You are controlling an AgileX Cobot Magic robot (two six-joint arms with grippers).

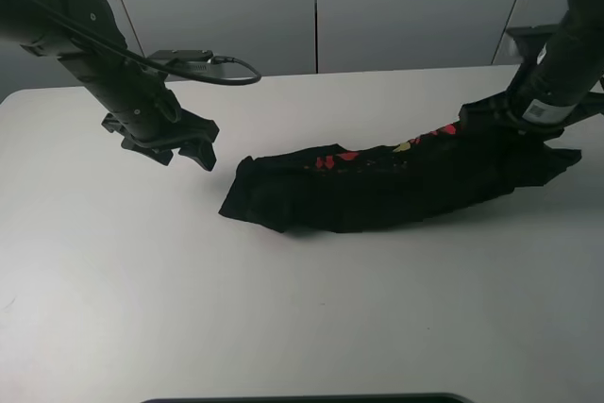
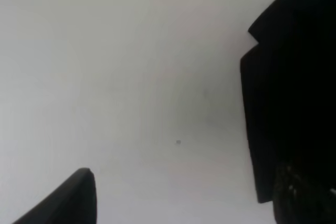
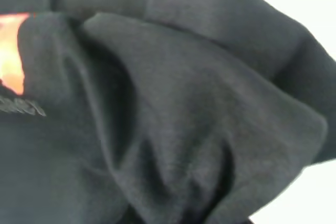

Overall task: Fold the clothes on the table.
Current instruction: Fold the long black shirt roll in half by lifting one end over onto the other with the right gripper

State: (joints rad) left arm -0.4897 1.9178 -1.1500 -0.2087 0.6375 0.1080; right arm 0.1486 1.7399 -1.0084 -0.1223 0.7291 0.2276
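Note:
The clothes (image 1: 396, 186) are one black T-shirt gathered into a long band across the white table (image 1: 302, 309), with red and tan characters showing along its upper edge. Its right end rises off the table to my right gripper (image 1: 511, 125), which is shut on the cloth. The right wrist view is filled with bunched black fabric (image 3: 173, 129) and a patch of red print, and the fingers are hidden there. My left gripper (image 1: 185, 152) hangs open just left of the shirt's left end, holding nothing. In the left wrist view both fingertips (image 2: 71, 200) and the shirt's edge (image 2: 294, 77) show.
Bare white tabletop lies in front of the shirt and to its left. A black cable (image 1: 222, 71) loops from the left arm above the table's far edge. Grey wall panels stand behind. A dark strip (image 1: 302, 398) runs along the near edge.

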